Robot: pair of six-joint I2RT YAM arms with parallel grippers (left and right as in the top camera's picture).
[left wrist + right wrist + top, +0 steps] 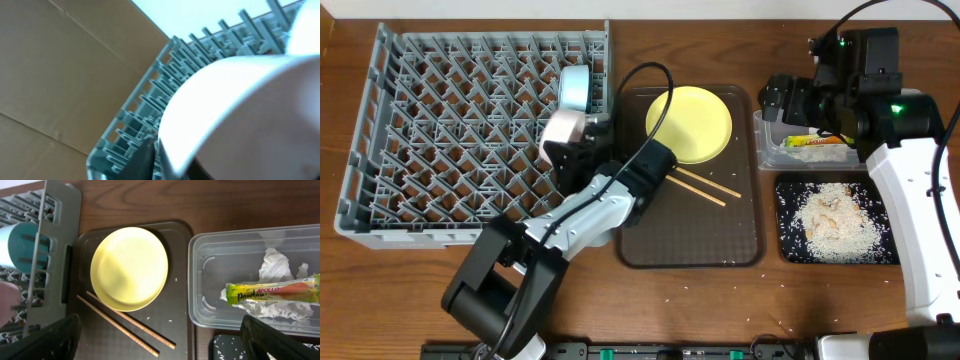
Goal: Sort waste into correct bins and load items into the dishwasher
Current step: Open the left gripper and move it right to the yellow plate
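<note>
White bowl [563, 128] sits right at the tip of the left gripper [570, 146], over the right-hand edge of the dish rack [440, 130].

Left arm: it rises from the near table edge, and the forearm runs diagonally up and right. The wrist bends back toward the rack, and a black cable [655, 85] loops over it. In the left wrist view the bowl [225, 100] is blurred and fills most of the frame, with rack pegs [145, 115] behind it. The fingers cannot be made out there, so I cannot tell whether the jaws are clamping the bowl or have let go of it.

Light blue bowl [574, 88] stands on edge between the pegs, just beyond the white bowl from the left jaws. Its opening is turned sideways.

Right arm: the white link comes up along the right side of the table [720, 40] and the elbow is bent. The wrist is turned left with its camera looking straight down. Right gripper [782, 100] hangs above the left end of the clear container [762, 150]. Its jaws are spread wide with nothing between them.

Snack wrapper [272, 292] lies flat in the container [200, 280] on crumpled white paper [275, 265], off to one side of the right jaws. Its long axis runs along the container's long side.

Yellow plate [129, 269] lies flat on the brown tray [180, 230], toward the other side of the right jaws. Chopsticks [125, 322] lie side by side on the tray at the plate's edge, to the left of the right jaws. Their long axis is diagonal to the tray's edges.

Black tray [782, 220], near the container, holds a heap of rice [835, 220].
</note>
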